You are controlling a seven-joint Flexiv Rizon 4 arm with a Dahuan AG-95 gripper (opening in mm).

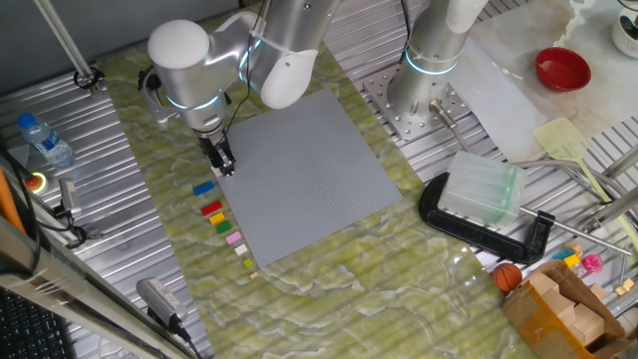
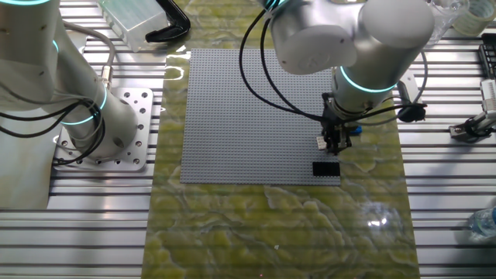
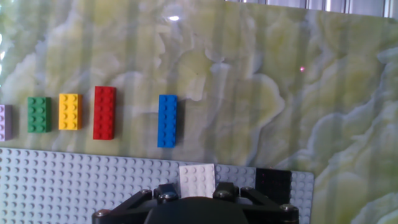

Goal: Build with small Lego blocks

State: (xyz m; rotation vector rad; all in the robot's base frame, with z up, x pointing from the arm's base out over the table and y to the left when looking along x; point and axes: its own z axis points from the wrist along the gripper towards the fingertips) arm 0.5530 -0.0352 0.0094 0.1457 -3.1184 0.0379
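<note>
Gripper: the gripper [image 2: 335, 144] is being held low over the baseplate [image 1: 299, 179] near its edge; the fingers are seen closed around the white block [image 3: 197, 180] in the hand view.
White block: it is being gripped at the fingertips, just above or on the studs; contact with the plate cannot be told.
Black block: the black block [image 2: 326, 168] is sitting on the baseplate, just beside the white one.
Loose blocks: blue [image 3: 166, 121], red [image 3: 104, 112], yellow [image 3: 69, 112] and green [image 3: 38, 114] are lying in a row on the marbled mat [image 3: 249, 74], just beyond the plate edge and apart from the hand.
Cut off: a pale pink block [image 3: 4, 122] is being clipped by the left frame edge in the hand view.
Hard to make out: fingertips are being hidden by the hand's body [image 3: 196, 211] in the hand view; in one fixed view the white and black blocks are being masked by the gripper.
</note>
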